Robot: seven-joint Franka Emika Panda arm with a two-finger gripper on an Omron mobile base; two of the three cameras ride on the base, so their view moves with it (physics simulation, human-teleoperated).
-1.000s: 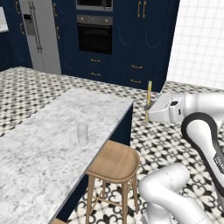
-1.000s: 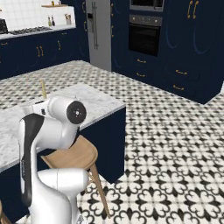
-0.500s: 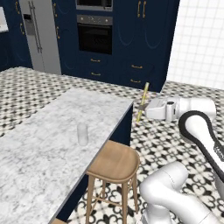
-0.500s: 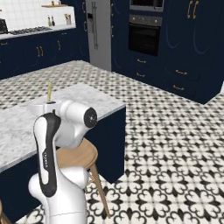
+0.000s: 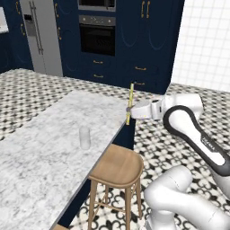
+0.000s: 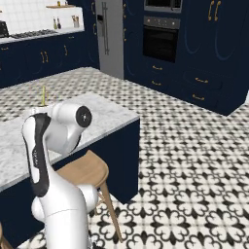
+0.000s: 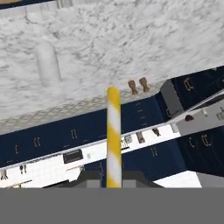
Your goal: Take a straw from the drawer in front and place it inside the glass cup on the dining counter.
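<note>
My gripper (image 5: 130, 109) is shut on the straw (image 5: 130, 101), a thin yellow stick held upright just over the right edge of the dining counter (image 5: 40, 152). The glass cup (image 5: 84, 137) stands on the marble, left of the gripper and lower in the left base view, well apart from the straw. In the hand view the straw (image 7: 113, 135) rises yellow-and-white striped from between the fingers of the gripper (image 7: 113, 181), with the glass cup (image 7: 47, 63) up at the left on the counter (image 7: 140, 39). In the right base view the straw (image 6: 44, 95) pokes up behind my arm. The drawer is out of view.
A wooden stool (image 5: 117, 165) stands against the counter's right side, below the gripper. Navy cabinets with an oven (image 5: 96, 38) and a steel fridge (image 5: 40, 36) line the far wall. Patterned floor (image 6: 194, 160) lies open to the right.
The gripper has carried the upright straw leftward, from over the floor to the counter's right edge. The cup has not moved.
</note>
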